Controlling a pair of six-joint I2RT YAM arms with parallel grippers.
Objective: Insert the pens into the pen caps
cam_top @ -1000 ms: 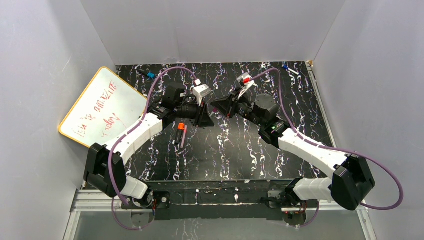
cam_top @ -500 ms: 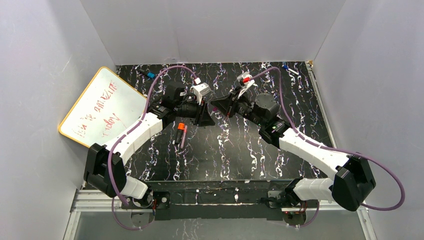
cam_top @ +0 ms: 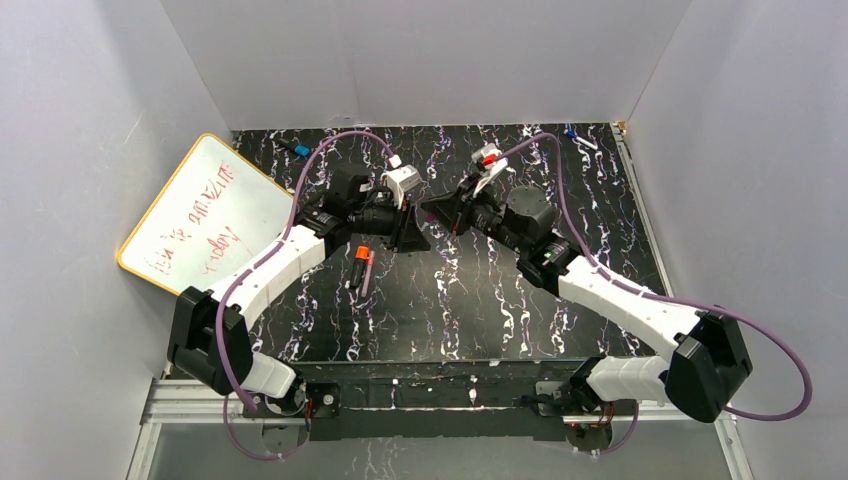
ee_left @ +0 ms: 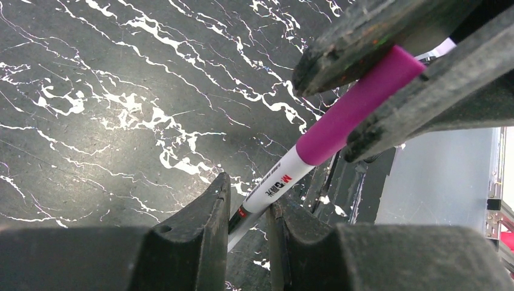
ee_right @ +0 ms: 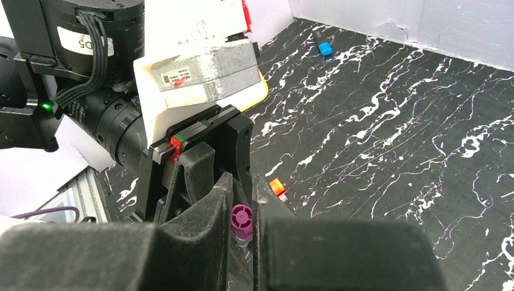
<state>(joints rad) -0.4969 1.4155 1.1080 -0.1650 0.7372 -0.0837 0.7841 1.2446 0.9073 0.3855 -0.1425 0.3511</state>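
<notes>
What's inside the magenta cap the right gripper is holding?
The white pen barrel, gripped by the left gripper, enters the magenta cap held in the right gripper. The cap covers the tip, so depth is unseen.

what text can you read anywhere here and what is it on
"M&G", following characters too small: white pen barrel, beside the magenta cap.
"D5", cut off: label on the left arm.
Red handwriting on the whiteboard: unreadable.
Sticker on the white camera housing: too blurred.

Pen (ee_left: 274, 187) in left gripper (ee_left: 250, 200), cap (ee_right: 241, 218) in right gripper (ee_right: 242, 197), whiteboard (cam_top: 205, 215) at left
</notes>
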